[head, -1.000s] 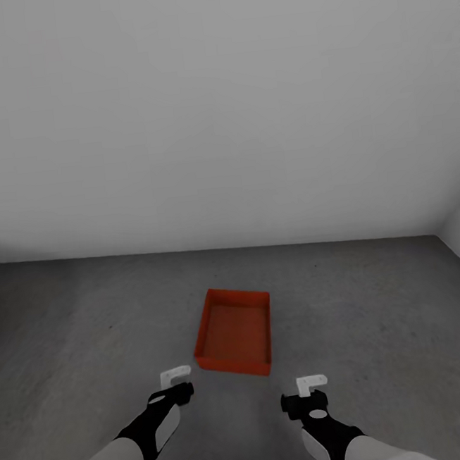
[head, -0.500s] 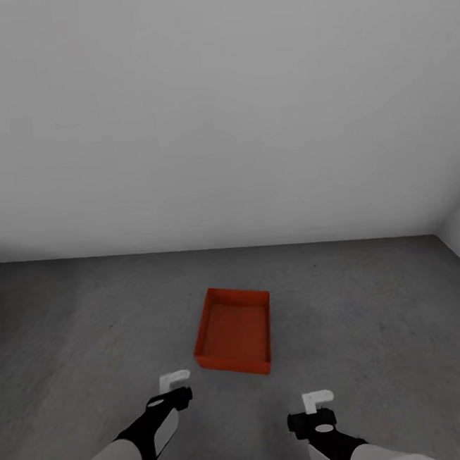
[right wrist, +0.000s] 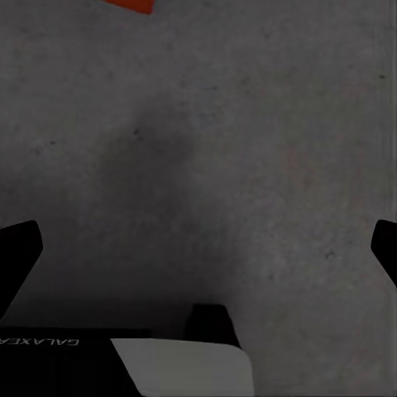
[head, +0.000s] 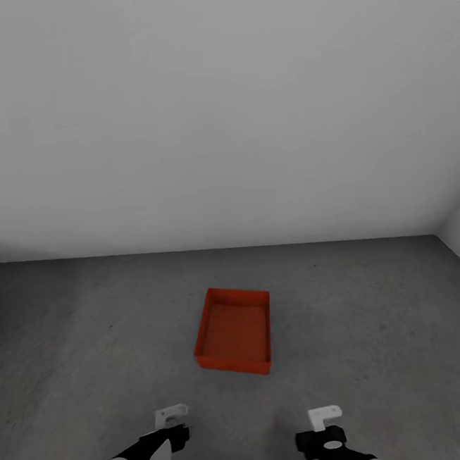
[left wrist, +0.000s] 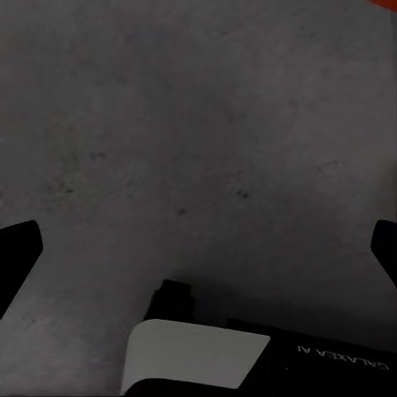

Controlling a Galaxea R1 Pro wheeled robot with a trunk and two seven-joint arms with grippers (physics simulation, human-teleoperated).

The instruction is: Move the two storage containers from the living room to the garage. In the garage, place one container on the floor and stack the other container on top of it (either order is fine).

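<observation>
Both pincers lower, nearer vs. before

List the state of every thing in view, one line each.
storage container: upright on the floor, open top, nothing inside, nothing stacked on it.
left gripper: open, holding nothing, clear of the container.
right gripper: open, holding nothing, clear of the container.
floor: dark grey, speckled.

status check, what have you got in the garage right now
Left gripper and right gripper open, empty. One orange-red storage container on the grey floor ahead, apart from both. Nothing between.
</observation>
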